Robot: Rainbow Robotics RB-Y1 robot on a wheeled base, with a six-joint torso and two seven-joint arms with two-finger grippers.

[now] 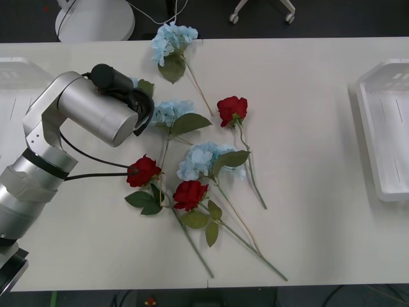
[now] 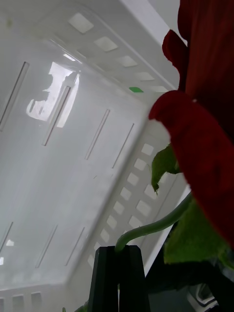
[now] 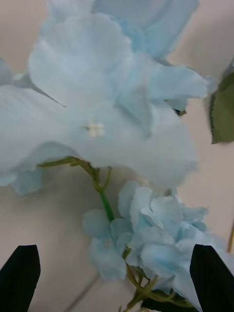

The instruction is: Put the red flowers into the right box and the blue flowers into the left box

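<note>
- On the left of the front view I have the left arm bent over the table [image 1: 307,211], its wrist above a blue cluster at centre left.
- Through the left wrist camera, the left gripper [image 3: 114,278] has its jaws wide apart, black tips at the two lower corners, with pale petals of the blue flowers [image 3: 112,112] between and beyond them; nothing is pinched.
- Through the right wrist camera, the right gripper [image 2: 118,278] has its black jaws closed on a thin green stem [image 2: 151,226]; the red bloom [image 2: 204,122] hangs along the right side of that picture, over the slotted white floor of the right box [image 2: 73,170].
- In the front view the right box [image 1: 374,128] sits at the right edge of the table, and the left box [image 1: 16,77] at the upper left edge.
- Three red flowers [image 1: 190,194] lie mid-table: one centre, two lower left of centre.
- Blue flowers [image 1: 203,158] lie among them, with another cluster at the top centre of the table.
</note>
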